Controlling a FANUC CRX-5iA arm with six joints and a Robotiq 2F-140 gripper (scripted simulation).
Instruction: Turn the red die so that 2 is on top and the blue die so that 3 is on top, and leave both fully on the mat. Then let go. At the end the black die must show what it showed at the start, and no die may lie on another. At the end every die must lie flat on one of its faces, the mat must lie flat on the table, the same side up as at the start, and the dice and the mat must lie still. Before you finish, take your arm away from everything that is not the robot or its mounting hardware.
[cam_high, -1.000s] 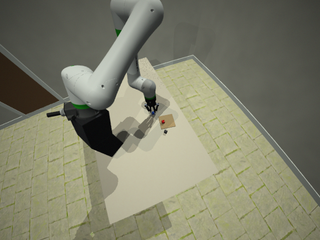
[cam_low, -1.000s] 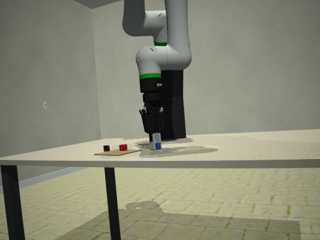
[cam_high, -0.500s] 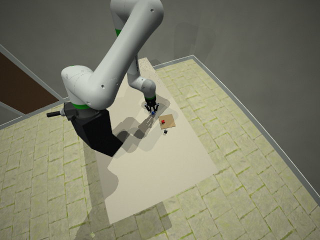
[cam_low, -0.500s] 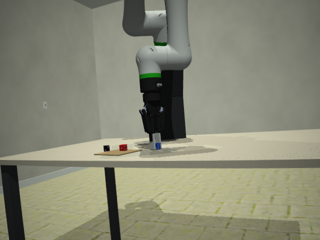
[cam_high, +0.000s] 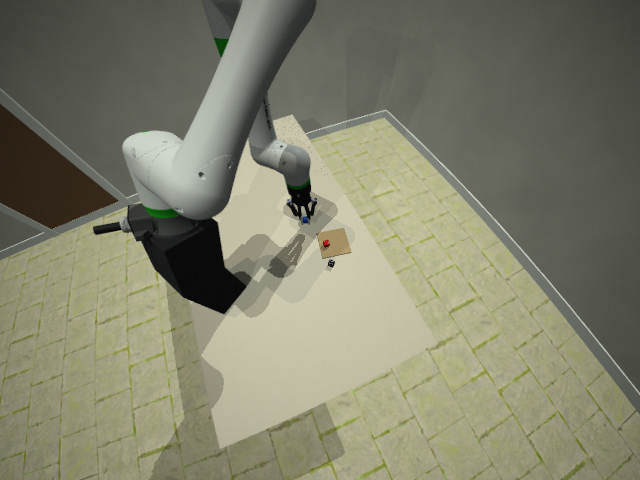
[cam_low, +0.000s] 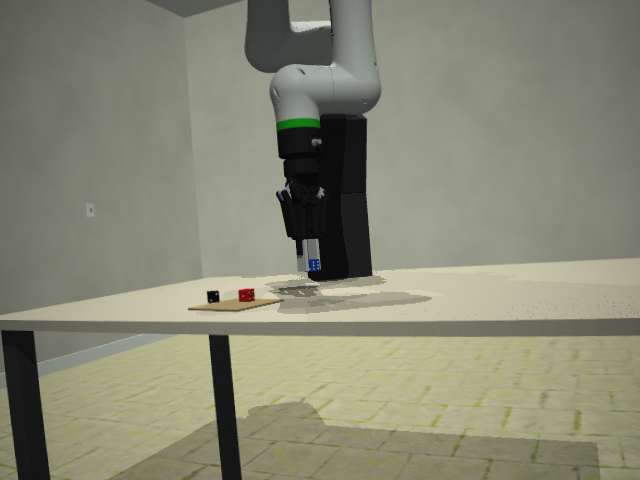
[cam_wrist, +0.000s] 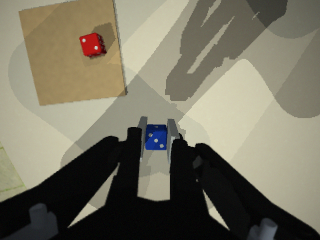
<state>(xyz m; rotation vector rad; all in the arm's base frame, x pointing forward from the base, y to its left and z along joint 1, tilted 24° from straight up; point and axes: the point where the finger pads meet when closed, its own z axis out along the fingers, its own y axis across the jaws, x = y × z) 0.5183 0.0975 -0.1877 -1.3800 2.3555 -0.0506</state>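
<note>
My gripper (cam_wrist: 156, 128) is shut on the blue die (cam_wrist: 156, 137) and holds it above the table, beside the mat; the die shows three pips toward the wrist camera. The held die also shows in the exterior view (cam_low: 313, 265) and the top view (cam_high: 305, 219). The red die (cam_wrist: 92, 44) lies flat on the tan mat (cam_wrist: 72, 50), two pips up; it shows in the top view (cam_high: 326, 242) near the mat's (cam_high: 334, 242) left edge. The black die (cam_high: 330, 263) lies on the table just off the mat's near edge, and shows in the exterior view (cam_low: 212, 296).
The robot's black base (cam_low: 343, 196) stands on the table behind the gripper. The beige table top (cam_high: 305, 310) stretches far toward the near side. The mat (cam_low: 235, 304) lies flat near the table's edge.
</note>
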